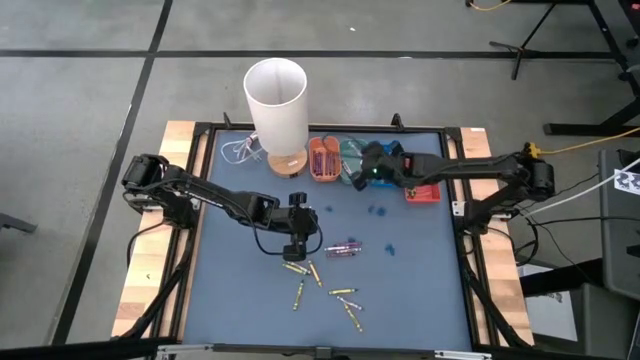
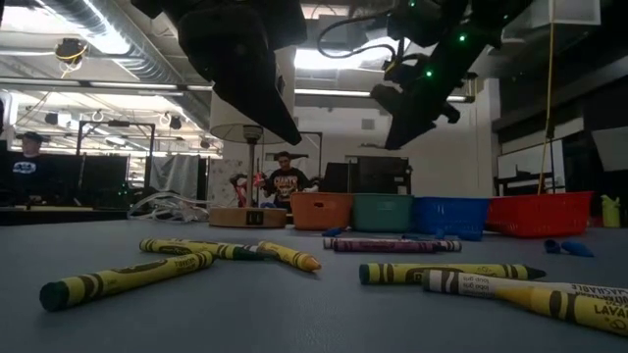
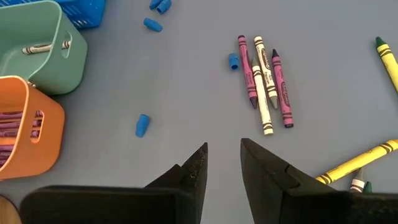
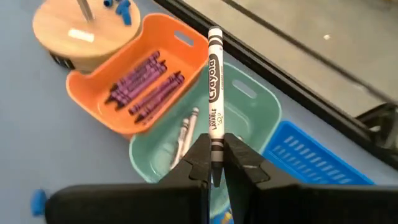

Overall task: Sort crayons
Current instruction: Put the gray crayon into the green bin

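Note:
My right gripper is shut on a white crayon and hovers over the green tray, which holds pale crayons. The orange tray beside it holds several purple crayons. My left gripper hangs open above the mat, near the table's middle, with nothing between its fingers. Ahead of it four crayons, purple and white, lie side by side on the mat. Several yellow crayons lie scattered nearer the front edge. My right gripper pinches the white crayon near its one end between its two fingers. The crayon sticks out ahead past the fingertips, in line with the fingers. It is lifted clear, slanting over the green tray.
A blue tray and a red tray continue the row at the far side. A white lamp on a round wooden base stands left of the orange tray. Small blue bits dot the mat. A person sits beyond the table.

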`<control>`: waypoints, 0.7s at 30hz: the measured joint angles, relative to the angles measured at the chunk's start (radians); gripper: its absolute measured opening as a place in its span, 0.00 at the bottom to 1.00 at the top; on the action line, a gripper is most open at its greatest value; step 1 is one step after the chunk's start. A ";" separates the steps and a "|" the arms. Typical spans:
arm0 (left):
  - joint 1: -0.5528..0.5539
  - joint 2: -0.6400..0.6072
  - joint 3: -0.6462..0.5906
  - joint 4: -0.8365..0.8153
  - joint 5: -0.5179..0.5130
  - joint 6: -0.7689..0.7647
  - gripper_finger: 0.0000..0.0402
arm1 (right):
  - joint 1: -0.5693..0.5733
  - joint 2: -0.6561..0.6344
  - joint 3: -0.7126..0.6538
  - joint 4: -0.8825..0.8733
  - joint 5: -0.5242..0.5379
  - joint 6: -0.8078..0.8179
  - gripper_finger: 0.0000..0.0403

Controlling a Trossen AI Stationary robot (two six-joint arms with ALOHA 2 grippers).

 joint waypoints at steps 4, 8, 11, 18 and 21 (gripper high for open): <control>-0.001 0.000 0.000 0.000 0.000 -0.012 0.20 | -0.045 0.000 0.000 0.027 -0.092 0.001 0.06; -0.016 0.000 0.000 0.000 0.000 -0.116 0.20 | -0.060 0.000 0.000 0.038 -0.147 0.001 0.06; -0.036 0.000 0.000 -0.010 0.002 -0.216 0.20 | -0.060 0.000 0.000 0.038 -0.147 0.001 0.06; -0.093 0.000 0.000 -0.074 0.157 -0.350 0.20 | -0.060 0.000 0.000 0.043 -0.148 0.005 0.11; -0.134 0.000 0.000 -0.075 0.155 -0.455 0.20 | -0.060 0.000 0.000 0.054 -0.148 0.005 0.18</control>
